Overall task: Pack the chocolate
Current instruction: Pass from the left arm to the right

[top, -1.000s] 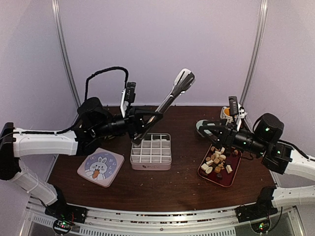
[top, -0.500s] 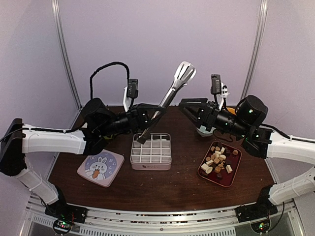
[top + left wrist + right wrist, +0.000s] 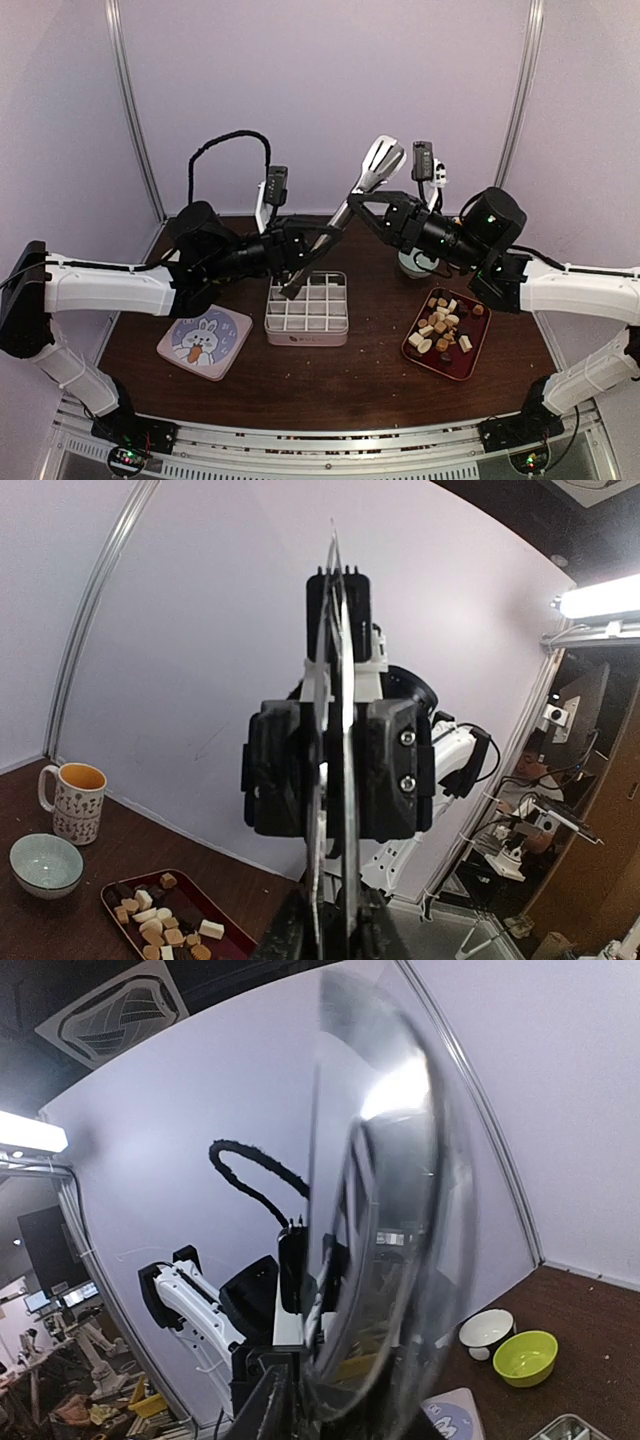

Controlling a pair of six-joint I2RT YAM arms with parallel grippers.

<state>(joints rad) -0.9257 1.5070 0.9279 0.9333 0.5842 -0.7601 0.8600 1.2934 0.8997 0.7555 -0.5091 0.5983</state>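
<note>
My left gripper (image 3: 300,264) is clamped on the handle end of the one pair of tongs (image 3: 340,213). My right gripper (image 3: 367,208) is partly open around them, just under the head. I should center first, close, then let go with the left. The chocolate (image 3: 442,328), about twenty pieces on one tray (image 3: 470,366), lies well below my right gripper.

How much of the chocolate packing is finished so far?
Nothing packed: the white gridded box looks empty; the cream, tan and brown chocolate pieces lie in the dark red tray. In hand: left gripper holds metal tongs, right gripper open near their head. All filling remains.
</note>
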